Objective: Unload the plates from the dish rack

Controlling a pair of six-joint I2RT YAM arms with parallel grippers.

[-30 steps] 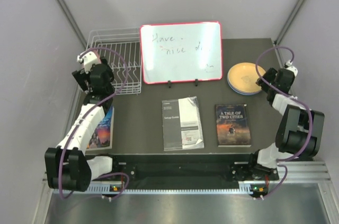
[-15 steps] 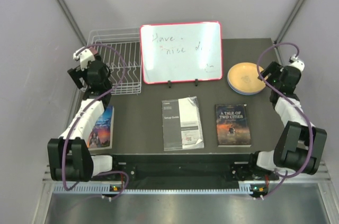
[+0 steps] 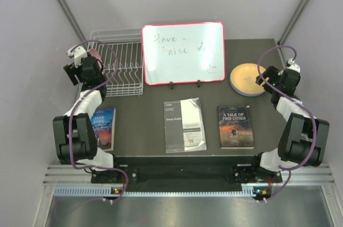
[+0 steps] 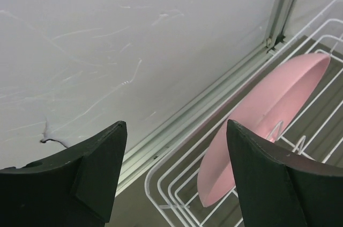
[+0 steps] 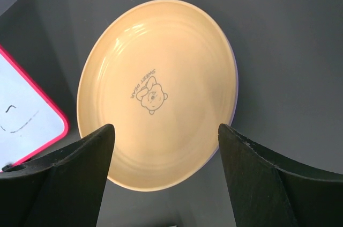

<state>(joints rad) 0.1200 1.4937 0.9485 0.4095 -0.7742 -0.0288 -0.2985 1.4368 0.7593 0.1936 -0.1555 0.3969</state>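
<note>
My left gripper [image 4: 176, 127] hangs at the 10 o'clock corner of the table [image 3: 144, 125], at the left end of the dish rack [image 3: 107, 34], with its jaws spread wide and nothing between them. The pink plate [image 4: 262, 114] stands on edge in the rack wires, at 2 o'clock from the gap and apart from both fingers. My right gripper [image 5: 166, 127] is over at 2 o'clock, right of the whiteboard [image 3: 182, 52], jaws also wide apart and empty. It hovers above the tan-orange plate [image 5: 161, 66] (a little bear printed in its middle), which lies flat with a lavender rim [image 5: 234, 77] showing just beneath it.
</note>
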